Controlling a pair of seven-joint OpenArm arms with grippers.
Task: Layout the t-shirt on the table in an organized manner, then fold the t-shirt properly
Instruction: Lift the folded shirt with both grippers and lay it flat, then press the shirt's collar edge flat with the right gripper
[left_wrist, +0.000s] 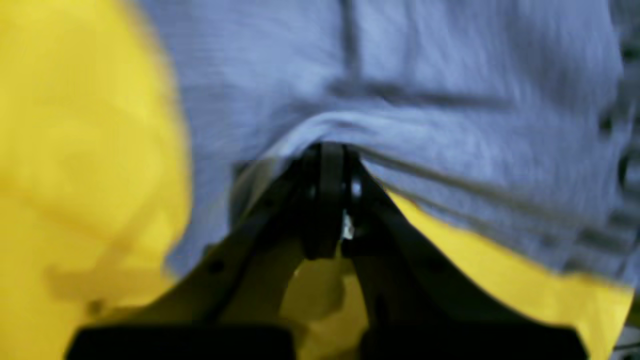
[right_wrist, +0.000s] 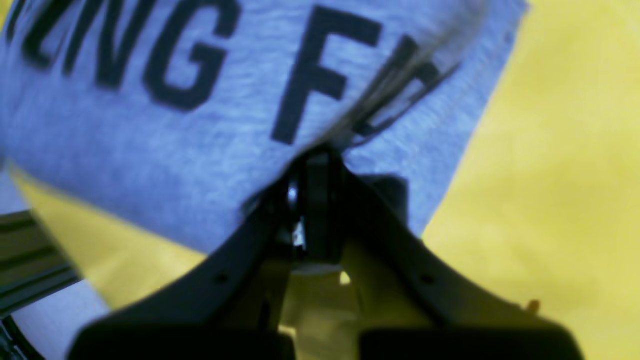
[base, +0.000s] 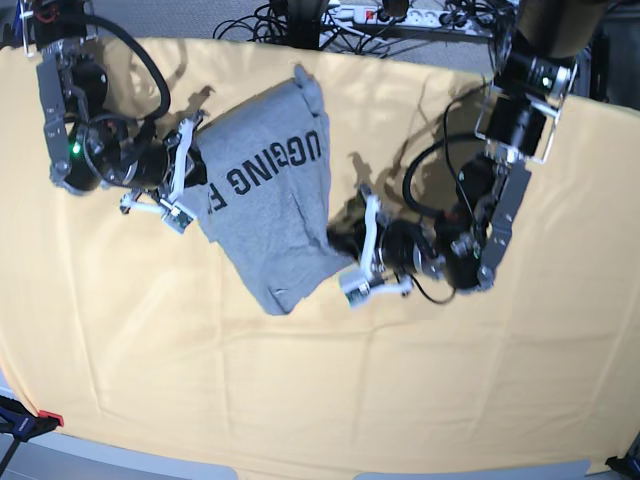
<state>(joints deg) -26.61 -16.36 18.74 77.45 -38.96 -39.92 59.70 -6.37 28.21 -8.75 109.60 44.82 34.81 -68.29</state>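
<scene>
The grey t-shirt (base: 265, 200) hangs stretched between my two grippers above the table (base: 300, 380), its black lettering facing up. At the left of the base view, my right gripper (base: 193, 190) is shut on the shirt's edge beside the lettering. My left gripper (base: 345, 252) is shut on the opposite edge, toward the middle of the table. In the right wrist view the right gripper (right_wrist: 316, 150) pinches the t-shirt (right_wrist: 150, 140) just below the letter F. In the left wrist view the left gripper (left_wrist: 327, 150) pinches a raised fold of plain grey t-shirt (left_wrist: 425, 75).
The yellow cloth of the table (left_wrist: 75, 150) (right_wrist: 550, 175) spreads wide on all sides of the shirt. Cables and a power strip (base: 400, 15) lie beyond the far edge. A small red-tipped stand (base: 40, 420) sits at the near left corner.
</scene>
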